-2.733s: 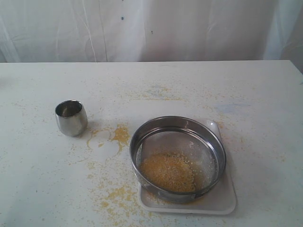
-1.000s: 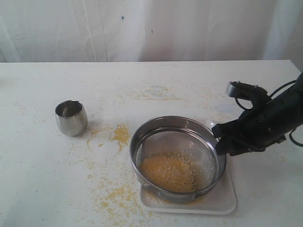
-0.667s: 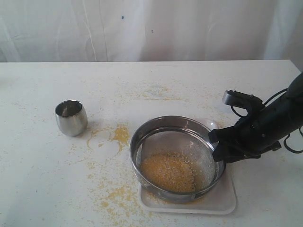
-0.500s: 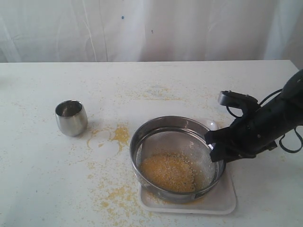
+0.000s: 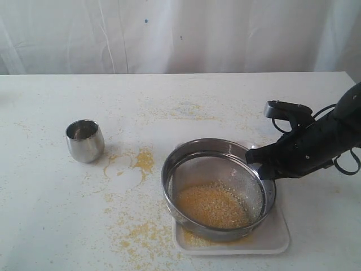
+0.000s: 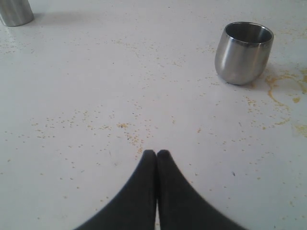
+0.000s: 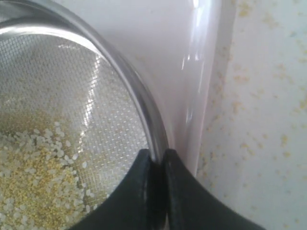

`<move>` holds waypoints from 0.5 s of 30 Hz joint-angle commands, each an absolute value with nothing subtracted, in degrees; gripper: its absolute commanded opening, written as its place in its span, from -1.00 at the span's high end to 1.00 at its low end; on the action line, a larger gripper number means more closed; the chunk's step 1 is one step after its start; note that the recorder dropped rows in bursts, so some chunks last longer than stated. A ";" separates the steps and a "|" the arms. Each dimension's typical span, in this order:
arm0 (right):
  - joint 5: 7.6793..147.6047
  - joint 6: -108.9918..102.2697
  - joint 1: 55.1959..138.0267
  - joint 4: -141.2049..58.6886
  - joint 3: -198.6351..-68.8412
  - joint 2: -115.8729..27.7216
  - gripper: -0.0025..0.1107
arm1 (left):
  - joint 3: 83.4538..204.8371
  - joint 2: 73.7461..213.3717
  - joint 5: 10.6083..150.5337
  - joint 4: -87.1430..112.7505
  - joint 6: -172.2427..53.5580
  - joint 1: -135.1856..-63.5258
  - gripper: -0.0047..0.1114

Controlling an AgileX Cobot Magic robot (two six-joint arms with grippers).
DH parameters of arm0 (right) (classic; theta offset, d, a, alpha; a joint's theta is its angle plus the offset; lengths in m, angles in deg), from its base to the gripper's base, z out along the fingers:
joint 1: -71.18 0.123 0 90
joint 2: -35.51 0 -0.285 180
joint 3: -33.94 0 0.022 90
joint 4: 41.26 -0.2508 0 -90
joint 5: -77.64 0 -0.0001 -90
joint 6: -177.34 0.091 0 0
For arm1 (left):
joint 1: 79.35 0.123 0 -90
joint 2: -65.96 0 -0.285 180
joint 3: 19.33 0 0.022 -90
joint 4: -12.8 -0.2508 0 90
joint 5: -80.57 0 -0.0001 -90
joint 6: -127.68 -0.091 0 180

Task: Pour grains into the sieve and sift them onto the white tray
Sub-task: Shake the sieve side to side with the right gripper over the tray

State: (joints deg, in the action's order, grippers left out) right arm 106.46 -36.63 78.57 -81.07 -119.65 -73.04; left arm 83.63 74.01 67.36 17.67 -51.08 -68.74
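1. Wide round steel sieve (image 5: pixel 217 142) (image 7: pixel 129 86) with a fine grey mesh bottom: it sits over the tray of item 3 and is the landmark for the items below.
2. Yellow-golden sandy grains (image 5: pixel 213 206) (image 7: pixel 33 187): heaped inside the sieve on the near part of the mesh; the far part of the mesh is bare.
3. Shallow white rectangular tray (image 5: pixel 276 237) (image 7: pixel 177 48): directly under the sieve, with its near and right edges showing beyond the ring.
4. Right pincer (image 5: pixel 259 169) (image 7: pixel 157 155): black, clamped on the sieve's right rim, one finger inside the ring and one outside.
5. Left pincer (image 6: pixel 157 154): fingers pressed together and holding nothing, above the white desk (image 5: pixel 316 113), outside the exterior view.
6. Small rounded steel cup (image 5: pixel 85 140) (image 6: pixel 243 52): upright, well to the left of the sieve.
7. Spilled yellow granules (image 5: pixel 144 161): scattered on the desk between cup and sieve, and in front of the sieve's left side.
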 commanded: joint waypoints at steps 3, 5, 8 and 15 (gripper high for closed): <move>105.82 -35.86 78.49 -81.48 -124.46 -72.90 0.96 | 83.45 73.75 67.51 18.23 -51.06 -68.65 0.92; 106.08 -35.86 78.49 -81.26 -126.06 -72.90 0.96 | 83.45 73.75 67.51 18.23 -51.06 -68.65 0.92; 110.56 -35.62 78.49 -76.44 -128.07 -72.90 0.96 | 83.45 73.75 67.51 18.23 -51.06 -68.65 0.92; 118.25 -33.18 78.38 -70.37 -133.81 -73.39 0.96 | 83.45 73.75 67.51 18.23 -51.06 -68.65 0.92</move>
